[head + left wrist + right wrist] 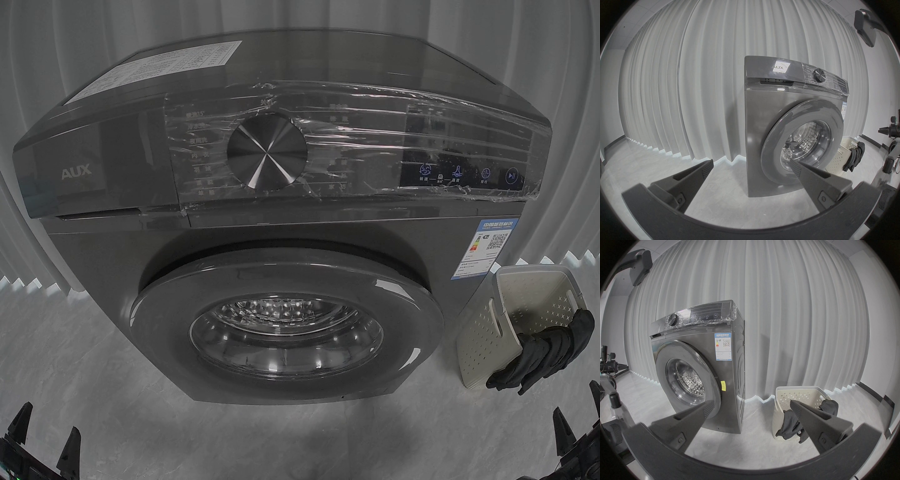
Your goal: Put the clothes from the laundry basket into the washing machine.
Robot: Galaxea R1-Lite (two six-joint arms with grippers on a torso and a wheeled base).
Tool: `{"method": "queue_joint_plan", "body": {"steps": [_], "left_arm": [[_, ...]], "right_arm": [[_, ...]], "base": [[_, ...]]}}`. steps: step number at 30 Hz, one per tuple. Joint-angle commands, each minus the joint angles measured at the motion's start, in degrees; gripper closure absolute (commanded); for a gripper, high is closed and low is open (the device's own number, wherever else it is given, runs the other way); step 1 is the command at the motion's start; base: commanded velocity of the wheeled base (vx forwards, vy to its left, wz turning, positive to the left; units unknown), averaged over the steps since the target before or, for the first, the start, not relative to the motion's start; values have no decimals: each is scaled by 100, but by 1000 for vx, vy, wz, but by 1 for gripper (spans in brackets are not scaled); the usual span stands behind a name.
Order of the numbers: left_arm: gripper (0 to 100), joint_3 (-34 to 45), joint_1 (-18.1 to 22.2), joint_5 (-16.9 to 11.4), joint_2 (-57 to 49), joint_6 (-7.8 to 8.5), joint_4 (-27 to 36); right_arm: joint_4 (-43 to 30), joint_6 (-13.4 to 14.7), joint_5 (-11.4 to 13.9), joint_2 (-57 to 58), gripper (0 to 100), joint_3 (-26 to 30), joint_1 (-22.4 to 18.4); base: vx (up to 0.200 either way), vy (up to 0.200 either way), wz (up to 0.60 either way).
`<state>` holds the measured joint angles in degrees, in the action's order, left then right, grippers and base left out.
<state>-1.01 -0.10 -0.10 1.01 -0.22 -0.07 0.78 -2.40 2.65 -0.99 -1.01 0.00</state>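
Note:
A grey washing machine [281, 206] stands in front of me with its round glass door [286, 331] shut; the bare drum shows through the glass. To its right on the floor is a white perforated laundry basket [531, 300]. Black clothes [547, 353] hang over the basket's front rim. My left gripper [49, 428] is low at the near left and open, holding nothing. Low at the near right, my right gripper [576, 406] is also open and bare, just short of the basket. The right wrist view has the basket [800, 396] and clothes [789, 426] beyond the open right gripper [751, 402].
A pleated white curtain [562, 94] hangs behind and beside the machine. The pale marbled floor [94, 350] in front of the machine is open room. In each wrist view my other arm is off to one side.

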Motion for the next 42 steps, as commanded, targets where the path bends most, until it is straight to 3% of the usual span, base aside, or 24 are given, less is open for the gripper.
{"method": "queue_joint_plan", "body": {"steps": [1, 2, 3, 5, 6, 12, 15, 16, 17, 18, 19, 24, 29, 36, 42], "left_arm": [[0, 92, 1, 1, -101, -4, -1], [0, 92, 1, 1, -92, -4, -1], [0, 92, 1, 1, -101, -4, -1], [0, 92, 1, -8, -101, 4, -1], [0, 92, 1, 1, -101, 13, -1], [0, 92, 1, 1, -101, 4, -1], [0, 92, 1, 1, -101, 4, -1], [0, 92, 1, 1, -101, 4, -1], [0, 92, 1, 1, -101, 4, -1], [0, 92, 1, 1, -101, 4, -1], [0, 92, 1, 1, -101, 4, -1], [0, 92, 1, 1, -101, 4, -1], [0, 92, 1, -8, -101, 4, -1], [0, 92, 1, -8, -92, 4, -1], [0, 92, 1, -8, -92, 4, -1]], "right_arm": [[115, 56, 43, 99, 0, 31, 9], [115, 56, 43, 99, 0, 31, 9], [818, 565, 8, 11, 0, -1182, 0], [801, 785, 149, -842, 0, -2237, 35], [678, 803, 316, -1220, 0, -2448, 88], [608, 486, 2302, -3276, 0, -2202, 439], [985, 214, 2662, -4217, 0, -2166, 747], [985, 214, 2662, -4217, 0, -2166, 747], [1319, 258, 2671, -4867, 0, -2175, 1222], [1381, 275, 2671, -4955, 0, -2175, 1301], [1715, 346, 2662, -5386, 0, -2149, 1714], [2418, 442, 2645, -6528, 0, -2184, 2347], [2822, 434, 2346, -7486, 0, -2465, 2522], [2866, 451, 1889, -8093, 0, -2878, 2865], [2875, 451, 1854, -8216, 0, -3054, 2856]], "base": [[0, 0, 0], [0, 0, 0], [0, 0, 0], [0, 0, 0], [0, 0, 0], [0, 0, 0], [0, 0, 0], [0, 0, 0], [0, 0, 0], [0, 0, 0], [0, 0, 0], [0, 0, 0], [0, 0, 0], [0, 0, 0], [0, 0, 0]]}}
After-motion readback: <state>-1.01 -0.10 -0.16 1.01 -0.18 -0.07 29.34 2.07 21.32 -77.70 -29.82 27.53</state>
